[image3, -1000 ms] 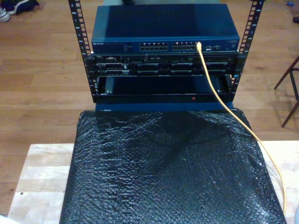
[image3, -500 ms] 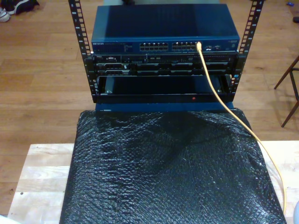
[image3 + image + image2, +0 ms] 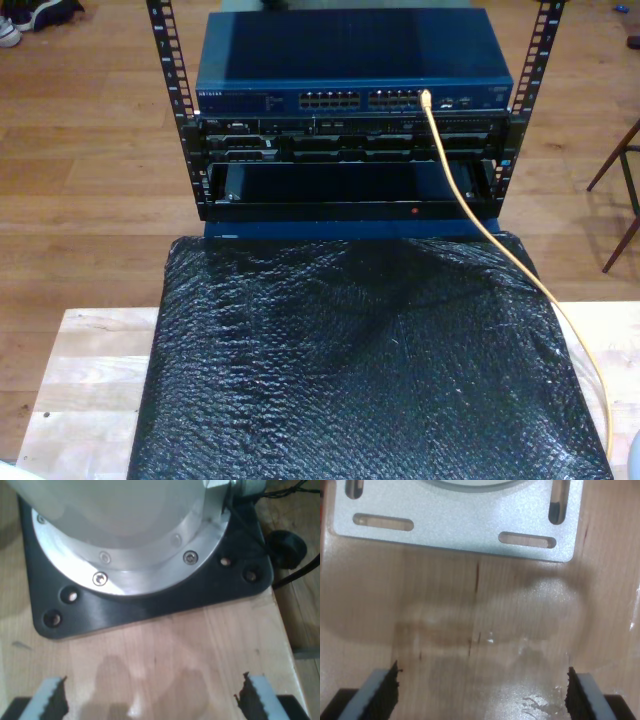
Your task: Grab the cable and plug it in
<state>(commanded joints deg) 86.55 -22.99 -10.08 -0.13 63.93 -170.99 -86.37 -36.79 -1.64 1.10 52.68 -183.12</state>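
Exterior view: yellow cable (image 3: 470,205) has its far end seated in a port on the blue network switch (image 3: 350,60), toward the exterior view's right of the port row. From there it drops down past the black rack (image 3: 350,160), crosses the far right corner of the black bubble-wrap sheet (image 3: 370,360) and runs along the sheet's right edge over the pale wooden table (image 3: 80,380) to the near right. Wood floor (image 3: 90,180) lies open on both sides of the rack; a chair leg (image 3: 620,190) stands at the exterior view's right edge.

First wrist view: my first gripper (image 3: 152,700) hangs spread wide, nothing between the jaws, over bare wood just beside a black base plate (image 3: 150,605) carrying a round silver arm base (image 3: 130,540).

Second wrist view: my second gripper (image 3: 482,690) is also spread apart and empty, over bare wood near a slotted silver mounting plate (image 3: 455,525).
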